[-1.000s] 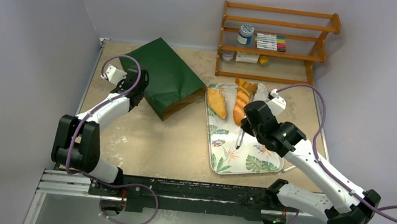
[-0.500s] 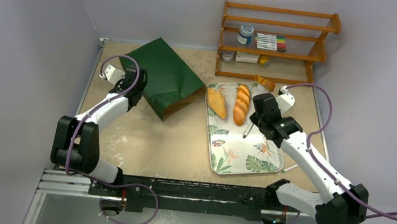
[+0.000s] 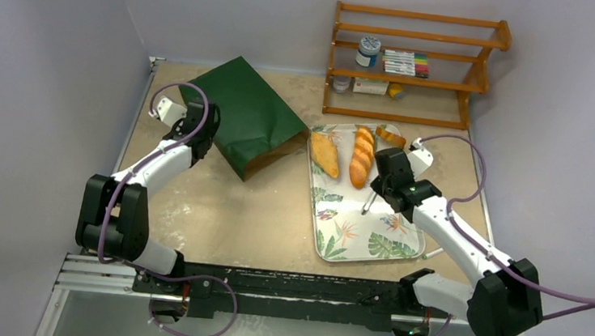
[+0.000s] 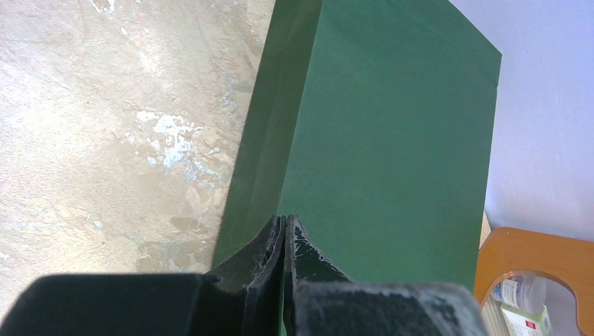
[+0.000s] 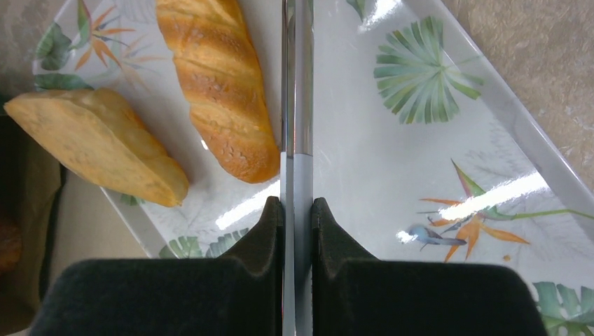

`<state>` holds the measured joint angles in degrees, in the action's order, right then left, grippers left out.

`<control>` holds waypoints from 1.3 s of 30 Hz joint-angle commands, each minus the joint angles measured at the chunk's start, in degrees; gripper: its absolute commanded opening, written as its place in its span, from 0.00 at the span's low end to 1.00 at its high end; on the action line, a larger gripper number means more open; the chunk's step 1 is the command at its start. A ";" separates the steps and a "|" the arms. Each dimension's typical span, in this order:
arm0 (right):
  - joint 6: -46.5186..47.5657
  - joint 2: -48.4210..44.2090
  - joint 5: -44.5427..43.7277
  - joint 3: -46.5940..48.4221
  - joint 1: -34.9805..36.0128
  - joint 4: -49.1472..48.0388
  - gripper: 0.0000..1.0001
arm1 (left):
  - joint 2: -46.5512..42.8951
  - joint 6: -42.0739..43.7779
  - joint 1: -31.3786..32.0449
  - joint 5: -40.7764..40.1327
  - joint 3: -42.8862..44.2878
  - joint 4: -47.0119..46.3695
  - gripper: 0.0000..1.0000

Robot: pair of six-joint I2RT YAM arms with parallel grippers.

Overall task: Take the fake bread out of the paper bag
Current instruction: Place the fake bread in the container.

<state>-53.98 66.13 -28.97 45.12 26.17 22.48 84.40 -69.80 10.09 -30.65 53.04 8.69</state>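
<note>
The dark green paper bag (image 3: pixel 245 123) lies on its side at the back left, its brown mouth facing the leaf-patterned tray (image 3: pixel 369 243). My left gripper (image 3: pixel 202 131) is shut on the bag's left folded edge (image 4: pixel 392 140); in the left wrist view the gripper (image 4: pixel 285 218) shows pinched jaws. On the tray lie a golden oval loaf (image 3: pixel 325 154), a braided baguette (image 3: pixel 362 156) and a small brown piece (image 3: pixel 390 135). My right gripper (image 3: pixel 379 187) is shut on metal tongs (image 5: pixel 297 105) over the tray, beside the baguette (image 5: pixel 217 84) and loaf (image 5: pixel 98 143). The bag's inside is hidden.
A wooden shelf (image 3: pixel 413 64) with a jar, markers and small boxes stands at the back right. A thin white stick (image 3: pixel 431 251) lies off the tray's near right corner. Walls close in the table on the left, back and right.
My right arm has lowered over the tray with the tongs. The small brown piece has shifted to the tray's far right corner. The left arm and the bag are unchanged.
</note>
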 commanded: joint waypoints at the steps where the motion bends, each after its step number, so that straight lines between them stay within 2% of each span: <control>1: -0.55 0.65 -0.16 -1.69 -0.25 -4.58 0.00 | -2.02 1.00 -0.59 -0.25 0.67 -0.75 0.00; 10: -1.54 1.71 1.83 -4.63 -0.30 -6.18 0.00 | -2.62 1.20 -0.81 -0.26 0.31 -0.52 0.00; 28: -2.19 1.73 5.11 -8.81 -0.28 -9.19 0.31 | -2.74 0.92 -1.29 0.07 0.18 -0.51 0.00; 39: -2.10 -0.16 7.24 -9.99 -0.18 -8.71 0.34 | -2.76 0.59 -1.61 0.33 0.16 -0.67 0.00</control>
<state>-55.55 67.96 -22.68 35.77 26.13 15.05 83.77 -69.41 8.99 -30.22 53.04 8.78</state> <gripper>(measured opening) 0.338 0.006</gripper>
